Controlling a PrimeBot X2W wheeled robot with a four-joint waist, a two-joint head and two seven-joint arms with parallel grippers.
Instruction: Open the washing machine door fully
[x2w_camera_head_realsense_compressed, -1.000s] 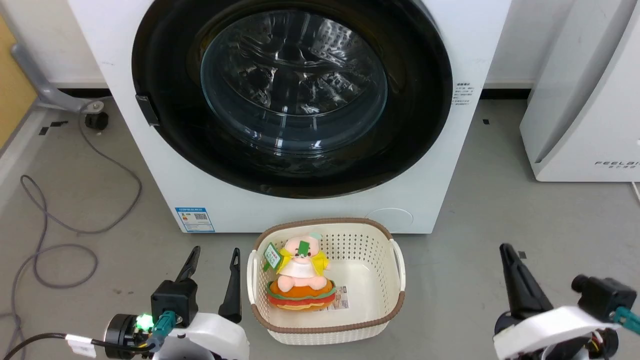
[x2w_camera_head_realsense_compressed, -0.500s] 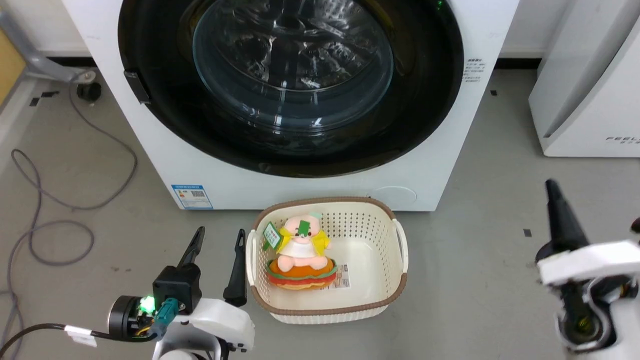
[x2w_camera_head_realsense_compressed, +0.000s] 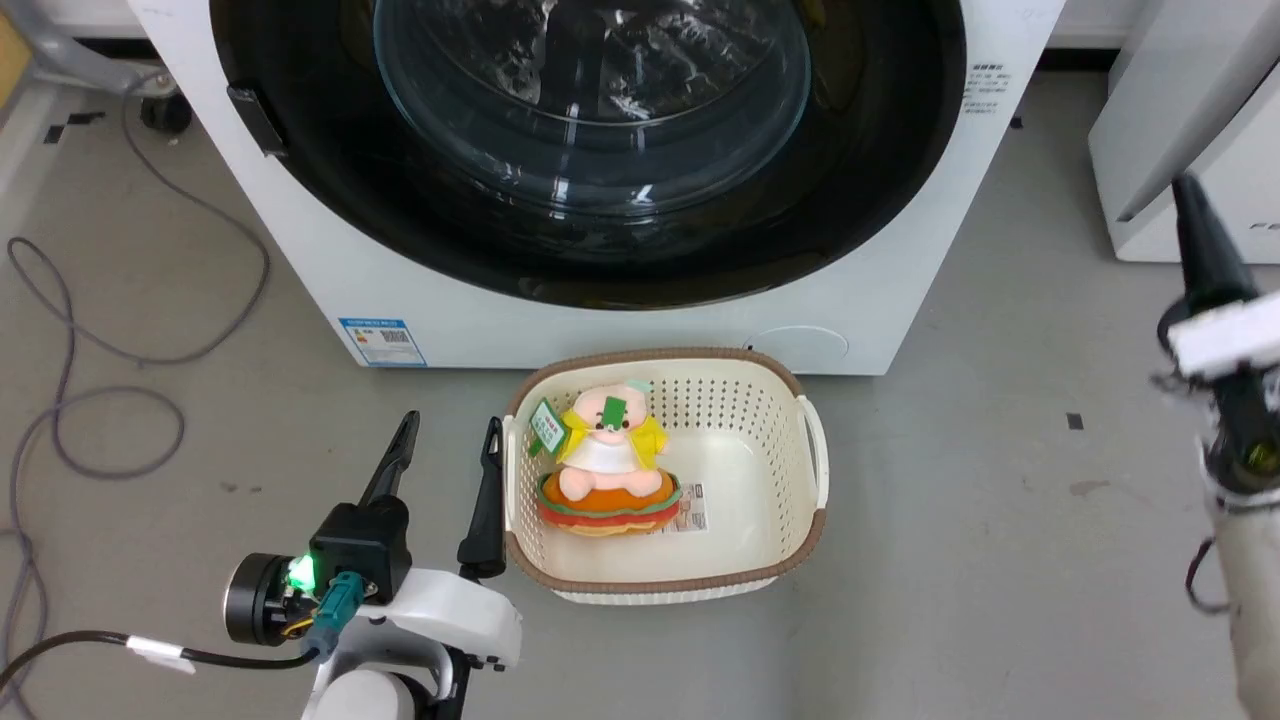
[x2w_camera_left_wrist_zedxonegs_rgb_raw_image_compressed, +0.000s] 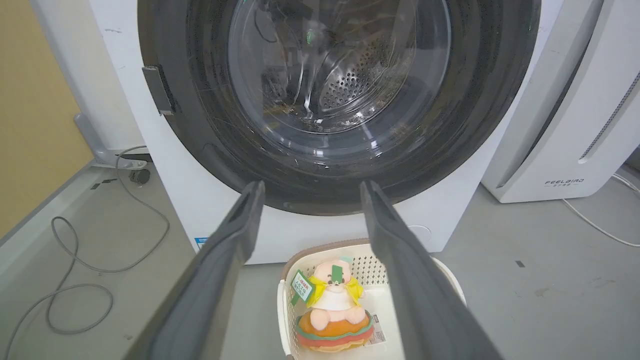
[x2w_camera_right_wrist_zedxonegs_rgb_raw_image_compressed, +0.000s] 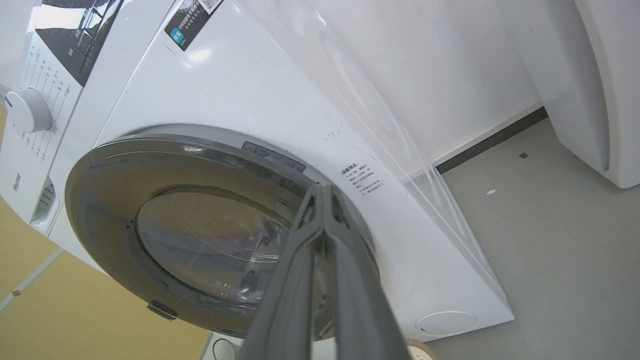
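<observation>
The washing machine (x2w_camera_head_realsense_compressed: 620, 335) stands straight ahead, a blue label (x2w_camera_head_realsense_compressed: 380, 342) low on its white front. Its door (x2w_camera_head_realsense_compressed: 590, 120) is closed flush against the front, with a wide black rim, a clear glass centre and a small dark tab (x2w_camera_head_realsense_compressed: 255, 120) on the left rim. My left gripper (x2w_camera_head_realsense_compressed: 448, 435) hovers low over the floor left of the basket, open and holding nothing, and points at the door (x2w_camera_left_wrist_zedxonegs_rgb_raw_image_compressed: 340, 90). My right gripper (x2w_camera_head_realsense_compressed: 1190, 200) is raised at the far right. In its wrist view the right gripper (x2w_camera_right_wrist_zedxonegs_rgb_raw_image_compressed: 322, 192) is shut, aimed at the door's (x2w_camera_right_wrist_zedxonegs_rgb_raw_image_compressed: 200, 235) right rim, apart from it.
A cream basket (x2w_camera_head_realsense_compressed: 815, 470) holding a plush toy (x2w_camera_head_realsense_compressed: 605, 470) sits on the floor just in front of the machine. A white appliance (x2w_camera_head_realsense_compressed: 1200, 100) stands to the right. A grey cable (x2w_camera_head_realsense_compressed: 100, 400) loops over the floor at the left.
The head camera has shifted, so the whole scene sits differently. My right gripper has risen from the lower right to beside the machine's right side. The door stays closed.
</observation>
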